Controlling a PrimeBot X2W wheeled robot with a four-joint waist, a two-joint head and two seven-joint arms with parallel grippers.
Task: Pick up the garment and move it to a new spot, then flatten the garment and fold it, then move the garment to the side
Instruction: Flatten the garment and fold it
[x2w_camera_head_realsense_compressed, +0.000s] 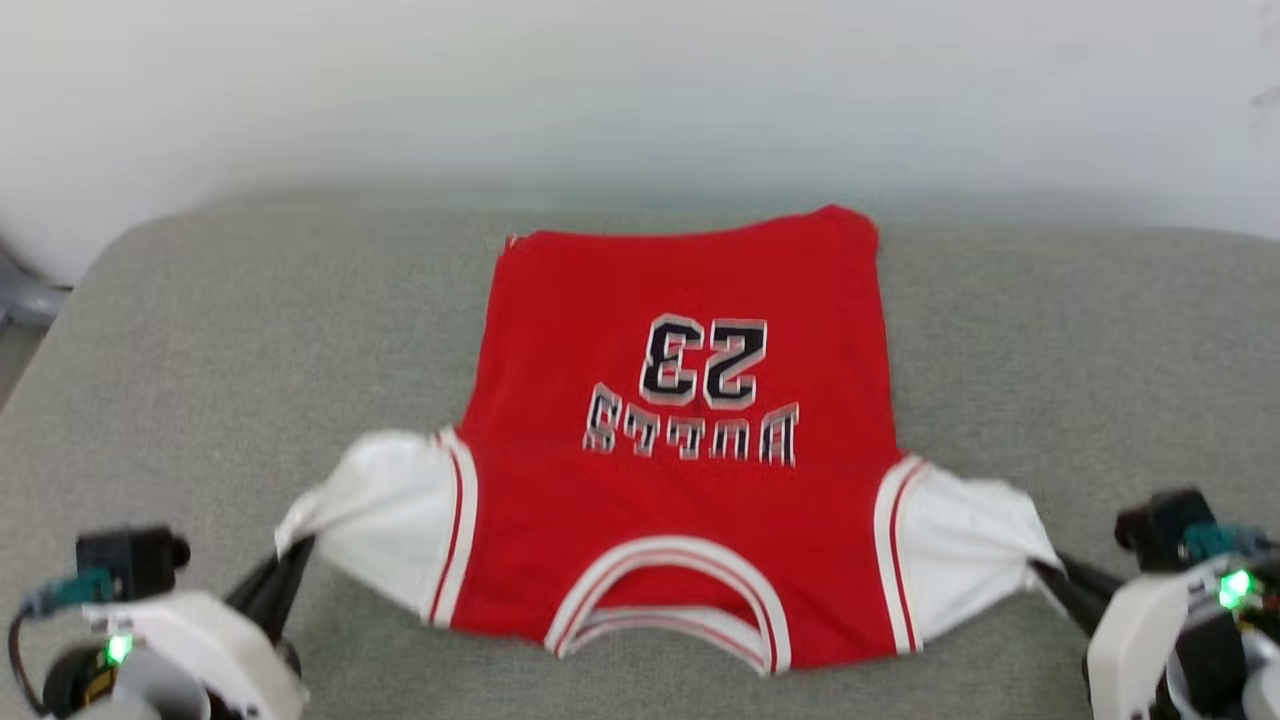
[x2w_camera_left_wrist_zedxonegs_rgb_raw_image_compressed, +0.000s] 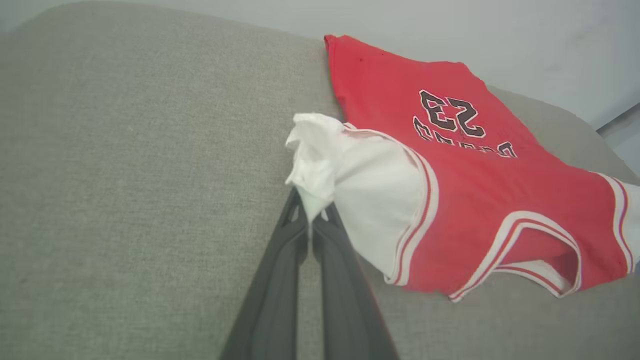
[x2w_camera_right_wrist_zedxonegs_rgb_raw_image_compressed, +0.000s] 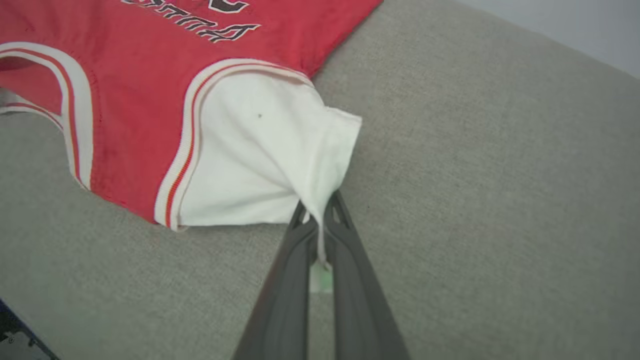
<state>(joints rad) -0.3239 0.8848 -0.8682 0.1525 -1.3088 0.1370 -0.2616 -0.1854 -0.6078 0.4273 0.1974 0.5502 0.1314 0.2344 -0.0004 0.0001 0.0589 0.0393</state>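
The left gripper (x2w_camera_head_realsense_compressed: 296, 552) sits at the lower left of the head view. Its two dark fingers (x2w_camera_left_wrist_zedxonegs_rgb_raw_image_compressed: 280, 280) are pressed together and slant up and inward from the white left wrist (x2w_camera_head_realsense_compressed: 205, 640), with the tips pinched on one white sleeve end of the garment (x2w_camera_head_realsense_compressed: 680, 400). The right gripper (x2w_camera_head_realsense_compressed: 1045, 572) mirrors it at the lower right, its fingers closed and slanting up and inward from the white right wrist (x2w_camera_head_realsense_compressed: 1135, 625), with the tips clamped on the other sleeve end. In each wrist view the two fingers lie side by side with a thin slit between them and cloth caught at the tips.
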